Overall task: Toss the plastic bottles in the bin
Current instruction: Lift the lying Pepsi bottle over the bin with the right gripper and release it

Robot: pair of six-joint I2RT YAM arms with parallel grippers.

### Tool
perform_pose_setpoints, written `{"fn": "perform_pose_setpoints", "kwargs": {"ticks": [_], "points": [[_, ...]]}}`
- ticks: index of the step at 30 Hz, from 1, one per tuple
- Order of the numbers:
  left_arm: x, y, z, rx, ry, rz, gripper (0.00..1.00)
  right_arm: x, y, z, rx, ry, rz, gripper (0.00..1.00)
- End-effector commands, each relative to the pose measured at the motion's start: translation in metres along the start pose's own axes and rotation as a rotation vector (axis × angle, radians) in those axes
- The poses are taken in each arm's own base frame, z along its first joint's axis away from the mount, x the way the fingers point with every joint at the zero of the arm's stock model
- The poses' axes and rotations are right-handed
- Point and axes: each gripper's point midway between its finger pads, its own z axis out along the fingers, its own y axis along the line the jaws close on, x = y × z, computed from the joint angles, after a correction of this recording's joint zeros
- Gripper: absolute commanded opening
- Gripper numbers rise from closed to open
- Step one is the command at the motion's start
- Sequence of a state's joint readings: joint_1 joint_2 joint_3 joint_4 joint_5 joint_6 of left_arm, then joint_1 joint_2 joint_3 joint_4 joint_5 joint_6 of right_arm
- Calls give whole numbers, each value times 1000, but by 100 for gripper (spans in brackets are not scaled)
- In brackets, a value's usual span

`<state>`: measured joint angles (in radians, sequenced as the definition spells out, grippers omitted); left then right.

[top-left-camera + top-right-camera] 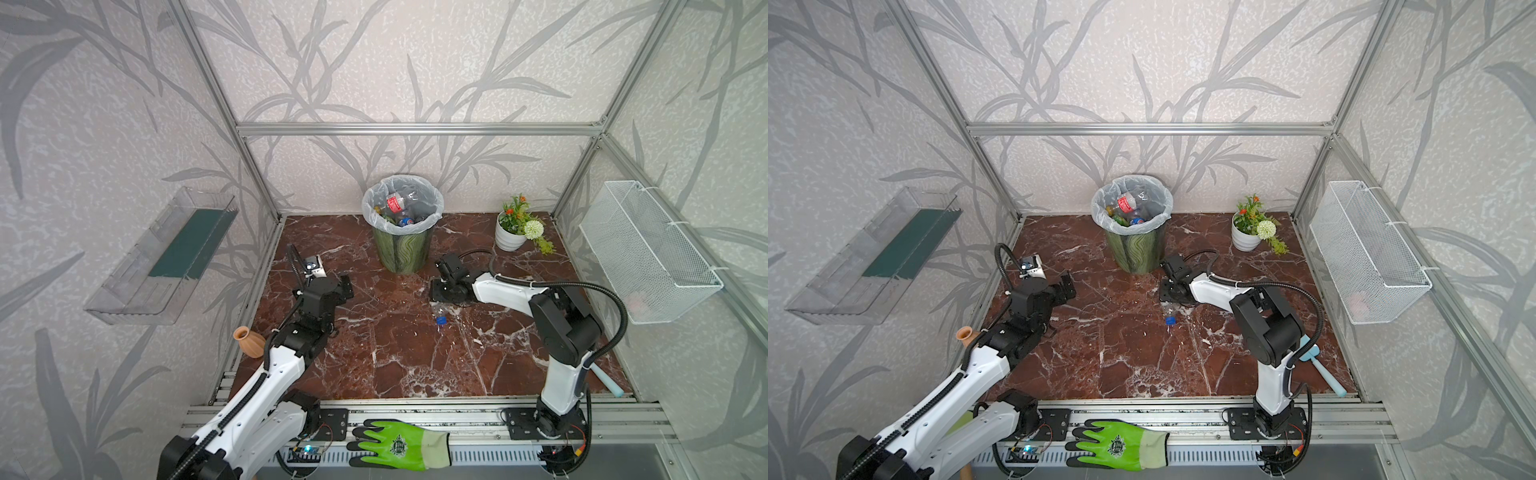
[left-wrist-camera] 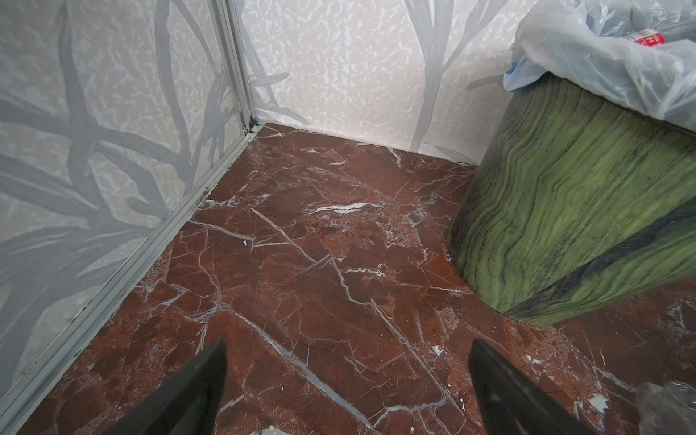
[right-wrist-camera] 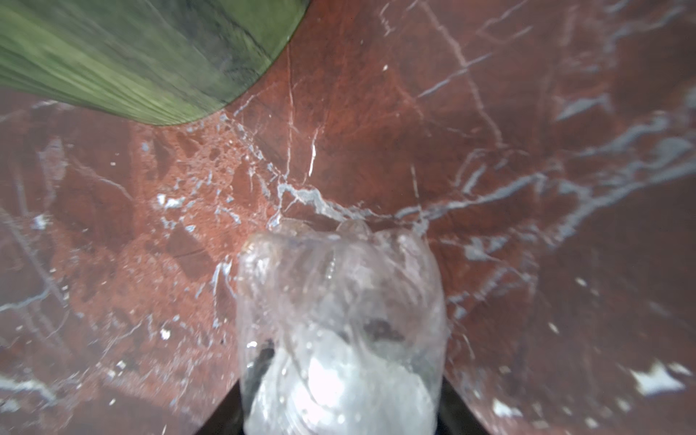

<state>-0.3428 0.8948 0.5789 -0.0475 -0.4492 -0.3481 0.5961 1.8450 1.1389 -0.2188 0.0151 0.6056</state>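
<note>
The bin (image 1: 401,245) with green wavy sides and a white liner stands at the back middle of the marble floor, with several plastic bottles (image 1: 397,205) inside it. A clear bottle with a blue cap (image 1: 441,313) lies on the floor in front of the bin, cap pointing away from it. My right gripper (image 1: 445,302) reaches down over this bottle. In the right wrist view the clear bottle (image 3: 339,301) fills the space between the dark fingers, which are shut on its sides. My left gripper (image 1: 347,286) hovers left of the bin, open and empty (image 2: 346,376).
A white flowerpot (image 1: 511,235) stands at the back right. A wire basket (image 1: 648,257) hangs on the right wall and a clear shelf (image 1: 162,257) on the left wall. A clay vase (image 1: 248,340), a light blue tool (image 1: 606,380) and a green glove (image 1: 399,444) lie near the edges.
</note>
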Motion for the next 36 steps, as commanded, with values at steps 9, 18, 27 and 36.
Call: {"fn": "perform_pose_setpoints", "kwargs": {"ticks": [9,18,27,36], "points": [[18,12,11,-85,76,-66,99,-132,13,-207,-317,-721,77,43],[27,9,14,-74,111,-85,99,-199,39,-400,-458,-1250,3,45],[25,3,14,-41,115,-82,99,-263,142,-321,-649,-1093,-81,49],[17,-5,14,-9,120,-54,99,-281,172,-264,-554,-922,-197,89]]}}
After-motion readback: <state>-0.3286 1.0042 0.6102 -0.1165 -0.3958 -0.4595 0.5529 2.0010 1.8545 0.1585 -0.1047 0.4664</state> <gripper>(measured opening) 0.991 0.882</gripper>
